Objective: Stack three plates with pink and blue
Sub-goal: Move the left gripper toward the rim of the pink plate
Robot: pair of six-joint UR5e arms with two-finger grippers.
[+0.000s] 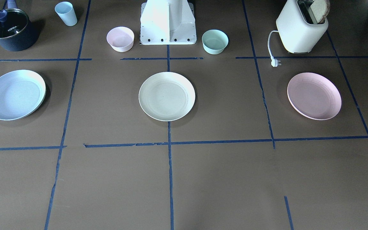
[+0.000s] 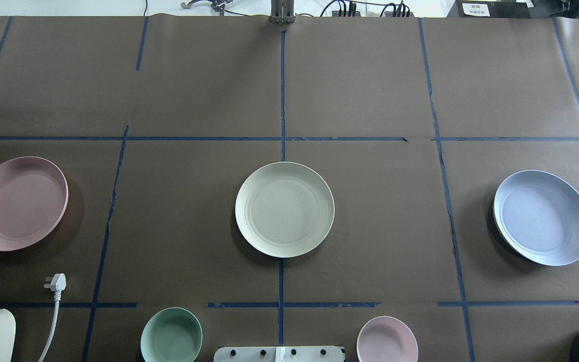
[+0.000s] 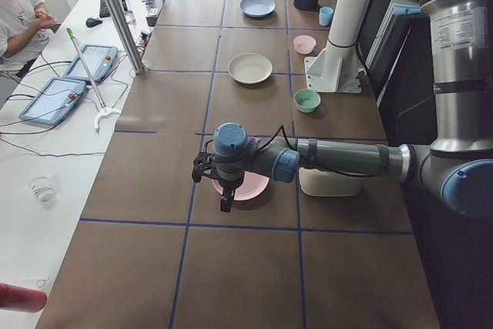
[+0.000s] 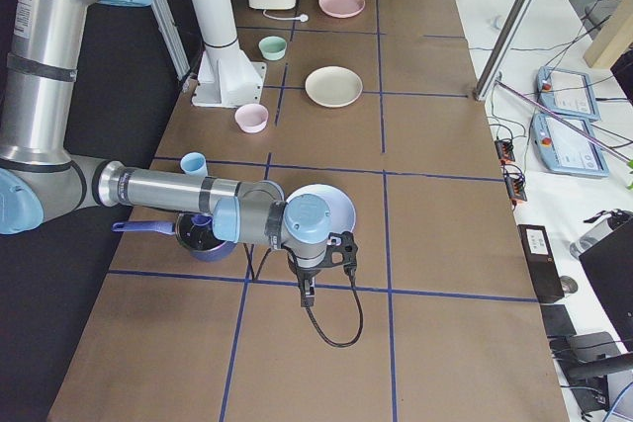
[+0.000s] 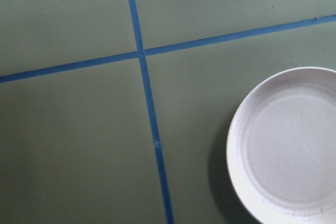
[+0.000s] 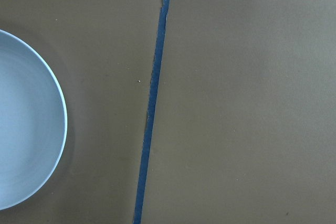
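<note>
Three plates lie flat on the desk (image 2: 194, 100) in one row, well apart, none stacked. Left to right in the overhead view: pink plate (image 2: 17, 202), cream plate (image 2: 284, 208) at centre, blue plate (image 2: 543, 217).

Row nearer the robot:
- toaster (image 1: 300, 32) with a bread slice (image 1: 320, 9) standing in its slot
- mint bowl (image 2: 171, 336)
- small pink bowl (image 2: 387, 339)
- blue cup (image 1: 66, 13)
- dark pot (image 1: 10, 30) with its glass lid (image 1: 6, 24) on

Left gripper (image 3: 223, 199) hangs above the desk by the pink plate, right gripper (image 4: 307, 292) by the blue plate. Both show only in the side cameras, and both are fully open.
</note>
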